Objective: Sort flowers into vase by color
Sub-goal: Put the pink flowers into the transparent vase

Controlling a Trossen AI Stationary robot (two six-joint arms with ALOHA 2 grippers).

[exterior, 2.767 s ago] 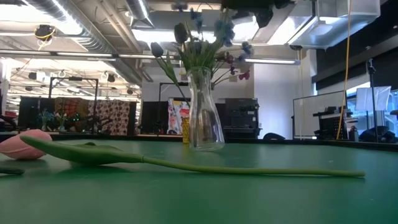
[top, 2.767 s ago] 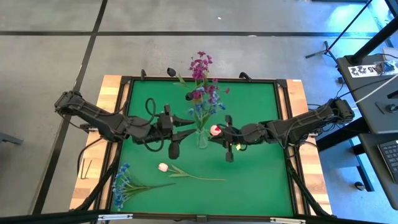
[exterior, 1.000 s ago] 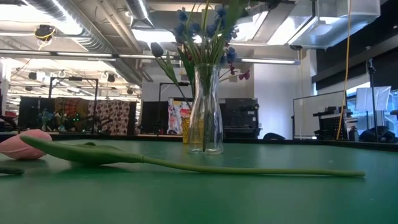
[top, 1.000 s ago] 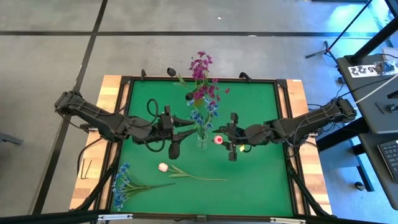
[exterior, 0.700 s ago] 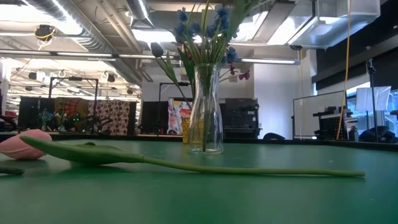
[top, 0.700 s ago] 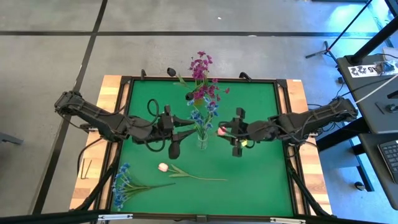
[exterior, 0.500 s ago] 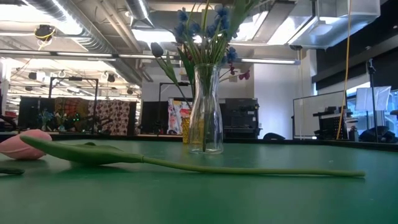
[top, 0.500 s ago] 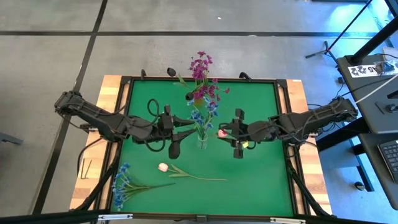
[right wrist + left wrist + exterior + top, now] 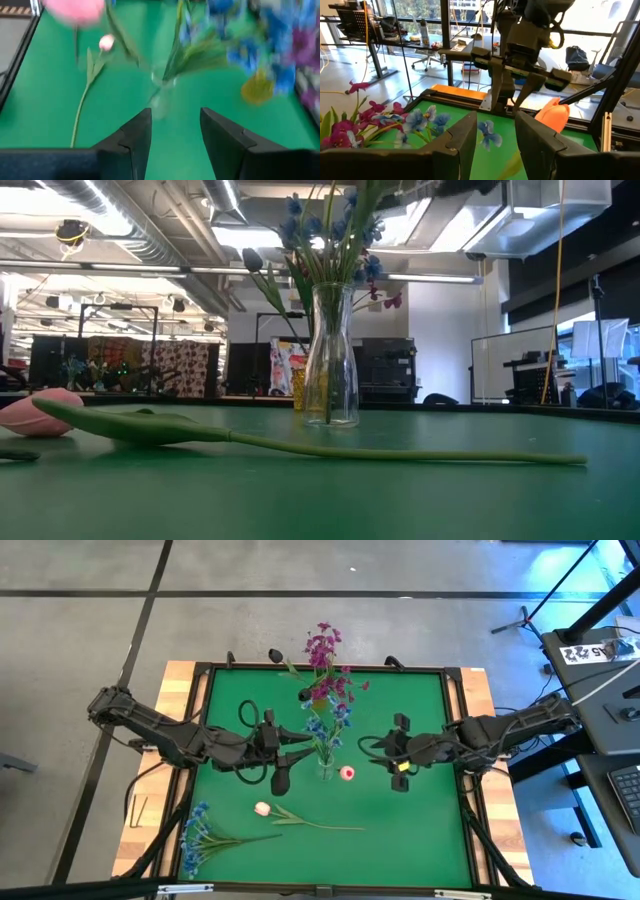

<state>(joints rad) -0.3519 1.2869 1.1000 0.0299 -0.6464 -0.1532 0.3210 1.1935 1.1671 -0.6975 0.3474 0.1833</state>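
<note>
Count: one glass vase [image 9: 325, 766]; two pink tulips [image 9: 347, 773], one in the vase, one [image 9: 263, 808] on the worktop; one loose blue spray [image 9: 197, 837].

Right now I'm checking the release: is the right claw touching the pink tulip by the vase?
Apart. The high view shows green table between the right claw and the pink tulip.

Both arms are black and jointed, with looping black cables and flat dark tool fingers [image 9: 462, 145].

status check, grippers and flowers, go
Left gripper open beside vase. Right gripper open, empty. Pink tulip now in vase; another tulip and blue spray on table.
</note>
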